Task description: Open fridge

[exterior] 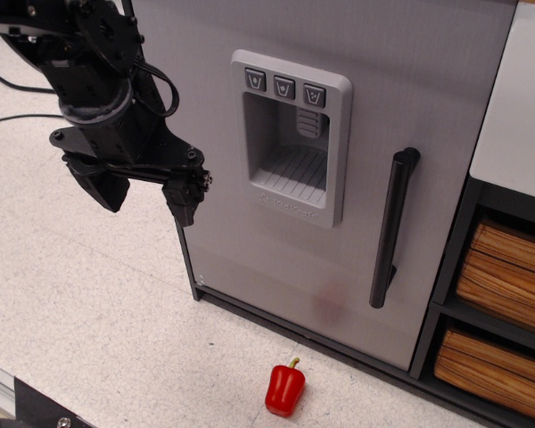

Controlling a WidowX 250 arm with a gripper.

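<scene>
The fridge (241,259) stands with its brushed grey door shut, flush in its black frame. A recessed dispenser panel (290,134) with three buttons sits in the upper middle of the door. The vertical black bar handle (392,227) runs down the door's right side. My gripper (147,198) hangs at the fridge's left edge, far from the handle. It is open and empty, with one black finger (107,187) out over the floor and the other finger (183,201) close against the door's left edge.
A red toy bell pepper (285,388) lies on the speckled floor just in front of the fridge. A white-topped black shelf unit (522,98) with wooden-look drawers (508,267) stands against the fridge's right side. Black cables (9,89) trail at far left.
</scene>
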